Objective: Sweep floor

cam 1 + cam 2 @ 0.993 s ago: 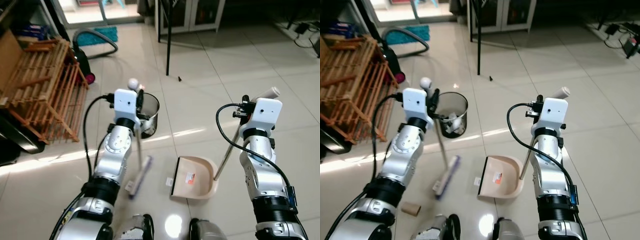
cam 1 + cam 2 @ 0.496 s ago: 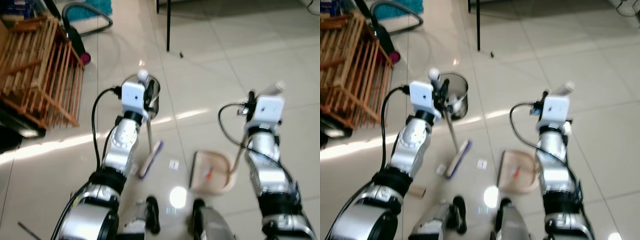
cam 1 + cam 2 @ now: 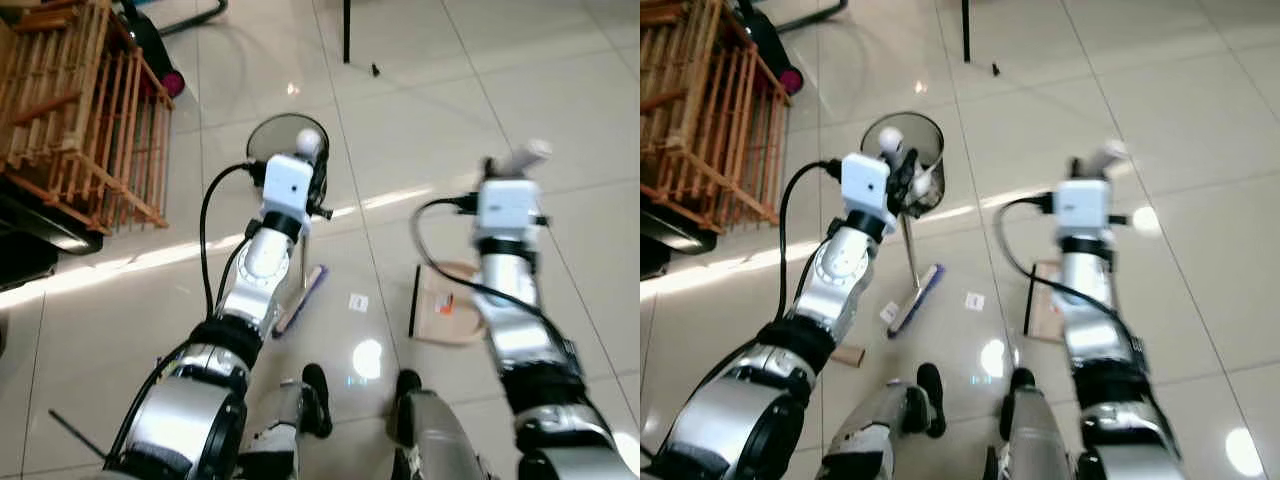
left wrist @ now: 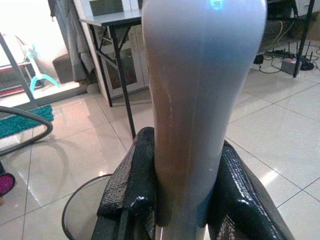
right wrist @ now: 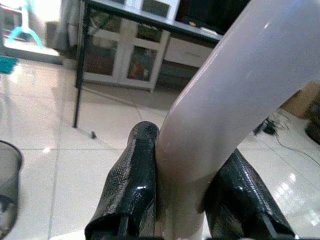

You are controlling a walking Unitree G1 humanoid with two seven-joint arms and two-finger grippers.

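Note:
My left gripper (image 3: 314, 178) is shut on the pale handle of the broom (image 4: 200, 95), its black fingers (image 4: 135, 185) pressed on both sides. The broom's purple-edged head (image 3: 303, 297) rests on the tiled floor just ahead of my feet. Shut on the dustpan's long handle (image 5: 240, 95) is my right gripper (image 3: 503, 172). The beige dustpan (image 3: 443, 304) sits on the floor to the right of the broom head. A small white paper scrap (image 3: 358, 301) lies between broom head and dustpan. Another white scrap (image 3: 888, 313) and a cardboard roll (image 3: 848, 354) lie left of the broom head.
A black mesh bin (image 3: 278, 135) with rubbish in it stands just beyond my left gripper. A wooden slatted rack (image 3: 85, 110) fills the far left. A black table leg (image 3: 347, 30) and a small dark speck (image 3: 375, 69) are farther ahead. Open tile lies to the right.
The whole picture has shifted: the camera has moved closer to the bin and tilted down. A white paper scrap now shows between broom head and dustpan. Both grippers keep their hold.

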